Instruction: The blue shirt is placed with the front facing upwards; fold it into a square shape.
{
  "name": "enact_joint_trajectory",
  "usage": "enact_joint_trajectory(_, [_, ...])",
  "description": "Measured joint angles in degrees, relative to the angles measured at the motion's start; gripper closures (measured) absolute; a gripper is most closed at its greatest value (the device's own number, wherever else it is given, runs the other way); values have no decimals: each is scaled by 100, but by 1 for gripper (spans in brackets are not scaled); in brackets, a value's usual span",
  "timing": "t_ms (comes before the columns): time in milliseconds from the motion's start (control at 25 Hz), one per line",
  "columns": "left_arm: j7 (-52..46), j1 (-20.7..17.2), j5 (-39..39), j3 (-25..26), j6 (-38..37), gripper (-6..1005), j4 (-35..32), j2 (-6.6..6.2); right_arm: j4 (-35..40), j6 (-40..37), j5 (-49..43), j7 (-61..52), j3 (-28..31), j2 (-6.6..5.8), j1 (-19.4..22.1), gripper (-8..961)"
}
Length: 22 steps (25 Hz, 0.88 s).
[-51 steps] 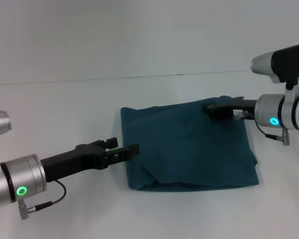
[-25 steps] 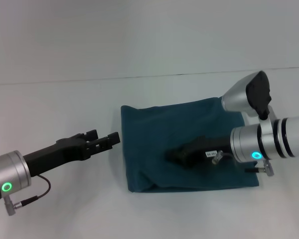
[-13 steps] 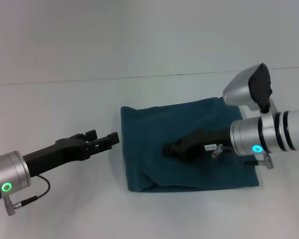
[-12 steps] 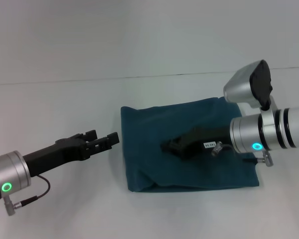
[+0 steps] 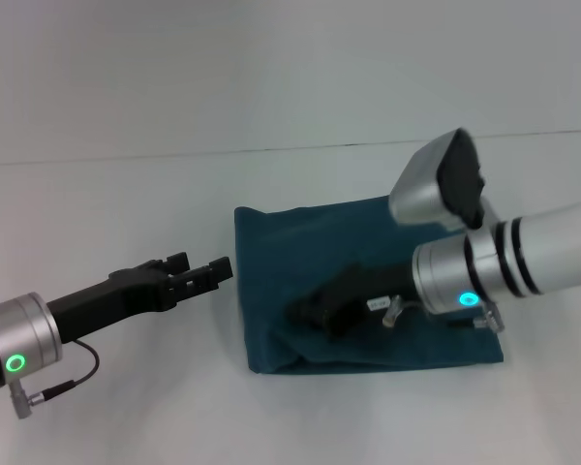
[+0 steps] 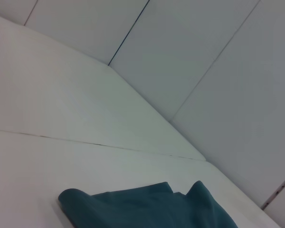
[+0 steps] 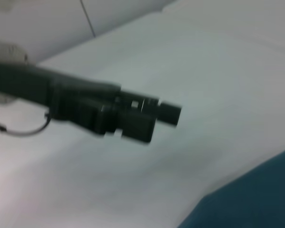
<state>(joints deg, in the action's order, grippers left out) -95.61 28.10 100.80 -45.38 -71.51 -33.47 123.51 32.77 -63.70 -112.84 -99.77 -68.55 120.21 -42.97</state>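
Note:
The blue shirt [image 5: 368,262] lies folded into a rough rectangle on the white table, lettering hidden. My right gripper [image 5: 305,312] reaches low over the shirt's left-front part, dark against the cloth, and whether it touches the fabric cannot be made out. My left gripper [image 5: 218,269] hovers just off the shirt's left edge, pointing at it with a small gap between them. The right wrist view shows that left gripper [image 7: 166,114] over bare table and a corner of the shirt [image 7: 256,199]. In the left wrist view the shirt [image 6: 147,209] shows with a bunched edge.
The white table [image 5: 126,194] extends around the shirt on all sides. A thin seam line [image 5: 271,149] crosses it behind the shirt. A pale wall stands beyond.
My right arm swung from the shirt's far right corner down over its middle and on toward its left. The left gripper drew back from the shirt's left edge and then stayed still.

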Motion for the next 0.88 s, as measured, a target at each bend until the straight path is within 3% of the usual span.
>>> enact_joint_trajectory(440, [0, 26, 0, -33, 92, 52, 16, 7, -135, 55, -11, 2, -266, -32, 89, 953])
enact_joint_trajectory(880, [-14, 27, 0, -22, 93, 52, 16, 7, 566, 14, 94, -136, 75, -111, 599, 953])
